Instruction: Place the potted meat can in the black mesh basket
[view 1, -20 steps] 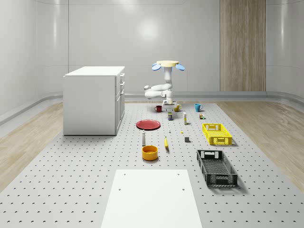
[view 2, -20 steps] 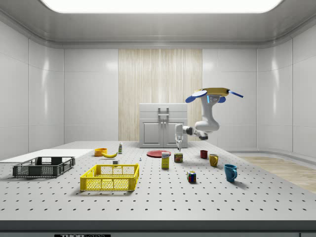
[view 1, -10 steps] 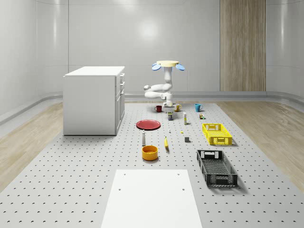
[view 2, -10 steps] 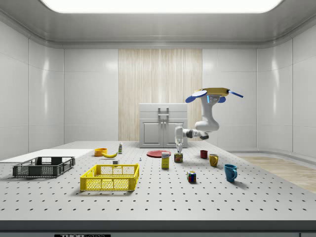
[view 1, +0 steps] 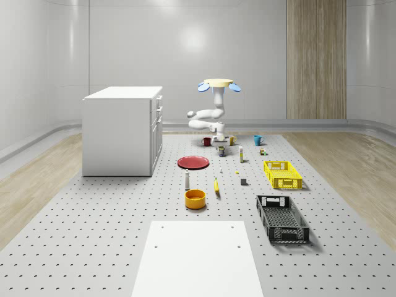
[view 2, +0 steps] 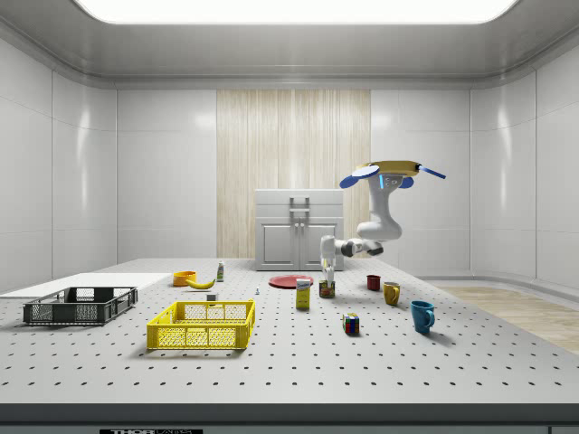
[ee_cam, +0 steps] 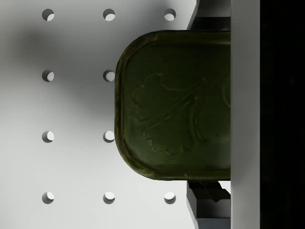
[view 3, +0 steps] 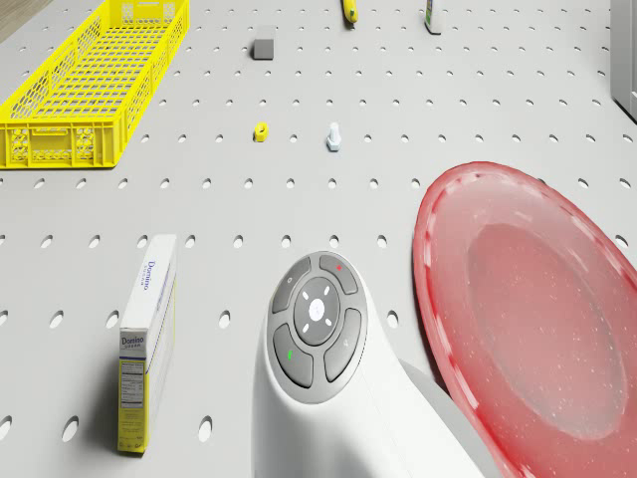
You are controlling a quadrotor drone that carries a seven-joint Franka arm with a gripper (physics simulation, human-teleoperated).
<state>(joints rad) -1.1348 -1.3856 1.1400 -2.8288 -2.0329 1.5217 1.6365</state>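
The drone [view 2: 392, 168] hovers above the perforated bench [view 1: 111, 223]; its claw [view 2: 327, 279] hangs directly over the potted meat can [view 2: 327, 288], far from the black mesh basket [view 1: 282, 218]. Whether the claw is spread, I cannot tell.

I see the arm lower than a second ago: the gripper [view 2: 327, 279] now sits right at the top of the potted meat can [view 2: 327, 289], where before it hung clearly above it. The elbow [view 1: 197, 115] is opened out a little. The drone [view 2: 392, 169] hovers at the same spot as before.
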